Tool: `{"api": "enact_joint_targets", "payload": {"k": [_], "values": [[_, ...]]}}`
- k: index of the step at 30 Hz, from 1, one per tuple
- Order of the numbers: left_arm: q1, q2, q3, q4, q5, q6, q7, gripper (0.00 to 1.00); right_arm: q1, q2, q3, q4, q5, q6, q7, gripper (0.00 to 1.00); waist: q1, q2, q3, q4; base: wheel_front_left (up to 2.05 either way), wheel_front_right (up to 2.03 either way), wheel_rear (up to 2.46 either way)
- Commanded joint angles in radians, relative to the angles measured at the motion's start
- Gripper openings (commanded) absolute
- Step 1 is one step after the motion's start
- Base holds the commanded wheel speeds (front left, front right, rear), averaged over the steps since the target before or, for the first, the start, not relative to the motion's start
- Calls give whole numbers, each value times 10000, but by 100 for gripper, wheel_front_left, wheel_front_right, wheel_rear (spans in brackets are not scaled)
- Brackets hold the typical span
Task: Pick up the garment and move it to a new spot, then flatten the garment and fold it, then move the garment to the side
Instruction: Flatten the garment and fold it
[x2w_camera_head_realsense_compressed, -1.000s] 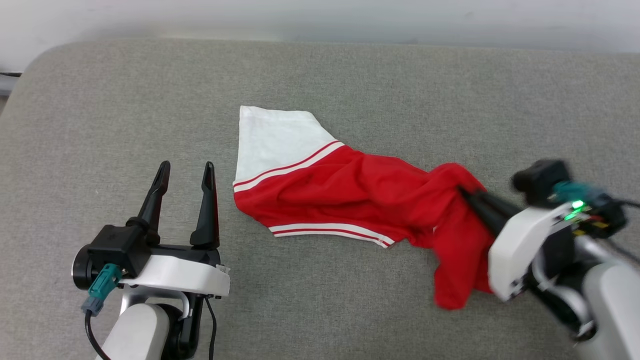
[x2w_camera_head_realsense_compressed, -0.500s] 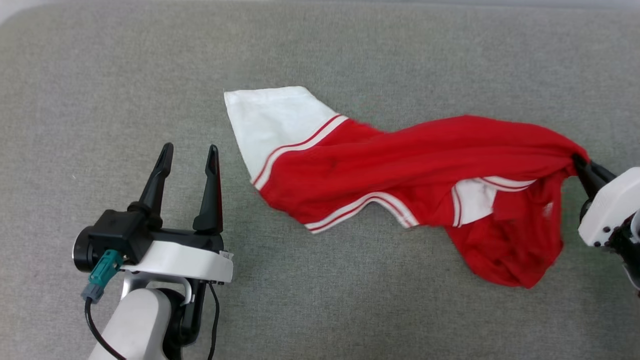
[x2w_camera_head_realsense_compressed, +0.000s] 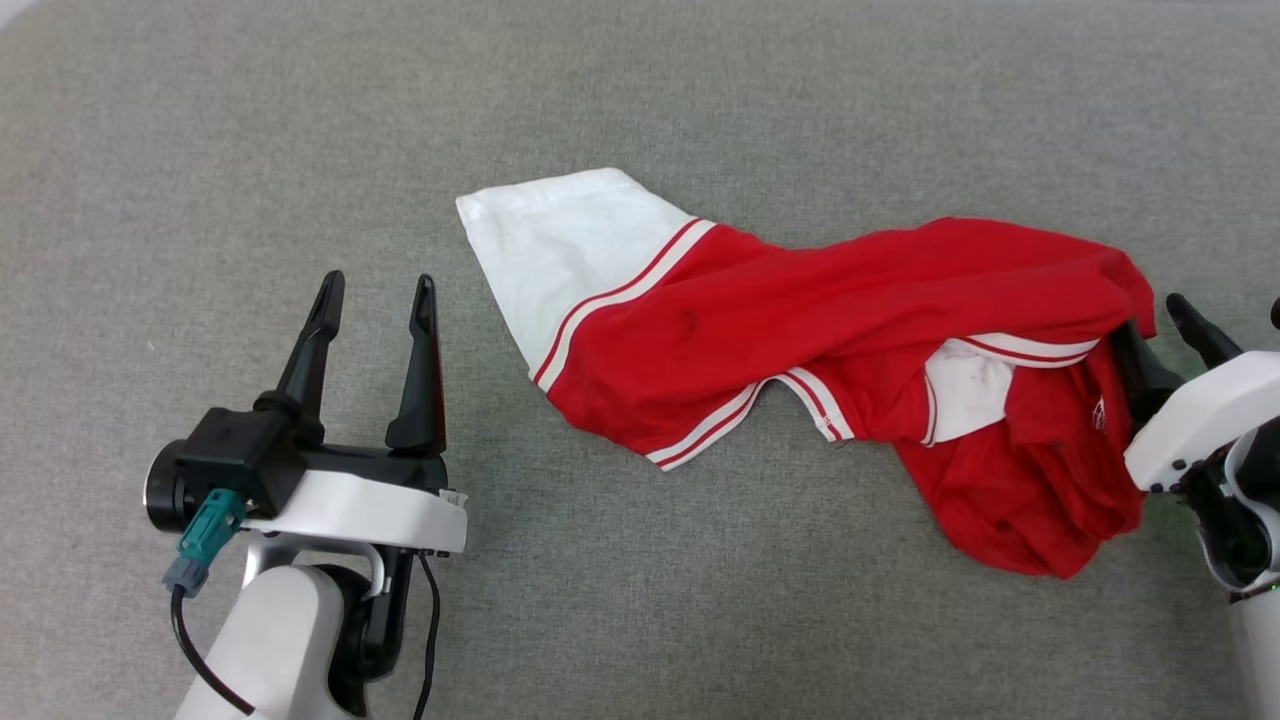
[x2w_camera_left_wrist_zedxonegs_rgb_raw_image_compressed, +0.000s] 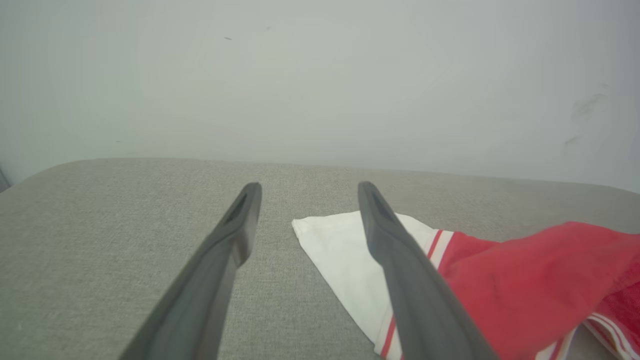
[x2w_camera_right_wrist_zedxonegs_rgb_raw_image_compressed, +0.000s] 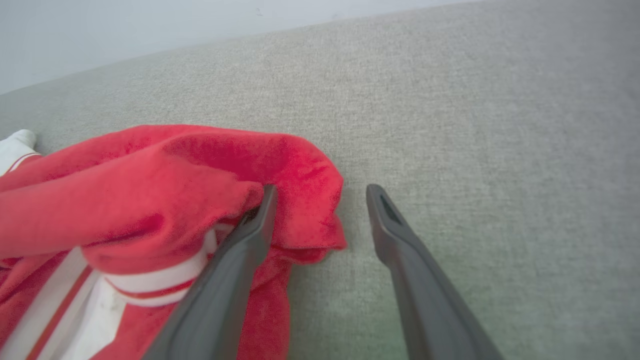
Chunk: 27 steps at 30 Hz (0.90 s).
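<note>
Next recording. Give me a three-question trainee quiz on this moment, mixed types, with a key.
1. True or false: the right pincer is clamped shut on the garment.
2. Which part of the garment lies nearest the left pincer? A) white sleeve B) bunched red body C) a number print
3. Short answer: is the garment flattened on the grey cushion yet?
Key: 1 false, its jaws stand apart, cloth against one finger. 2 A. 3 No, it lies twisted and bunched.
</note>
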Motion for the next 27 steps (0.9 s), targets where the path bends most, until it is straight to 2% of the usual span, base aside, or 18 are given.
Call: {"api": "enact_joint_targets", "payload": {"k": [1, 7, 12, 20, 25, 27], "values": [[78, -24, 57, 21, 74, -37, -27, 100, 214, 75, 22, -71, -126, -7, -244, 100, -1, 0, -188, -51, 0, 0, 0], [366, -68, 162, 66, 122, -37, -27, 100, 813, 563, -223, -636, -889, -7, -1832, 100, -1, 0, -853, -248, 0, 0, 0], [642, -40, 193, 87, 119, -16, -27, 100, 1533, 1203, -312, -1595, -1506, -7, -2489, 100, -1, 0, -1340, -388, 0, 0, 0], [1139, 42, 234, 72, -19, 73, 18, 100, 3342, 1878, -177, -3144, -1857, -7, -1725, 100, -1, 0, -1945, -555, 0, 0, 0], [1291, 85, 226, -23, -39, 150, 111, 100, 4262, 2012, -45, -3816, -1786, -7, -458, 100, -1, 0, -2084, -678, 0, 0, 0], [1334, 90, 202, -132, -12, 220, 178, 100, 4465, 1847, 17, -4084, -1911, -7, 142, 100, -1, 0, -2083, -720, 0, 0, 0]]}}
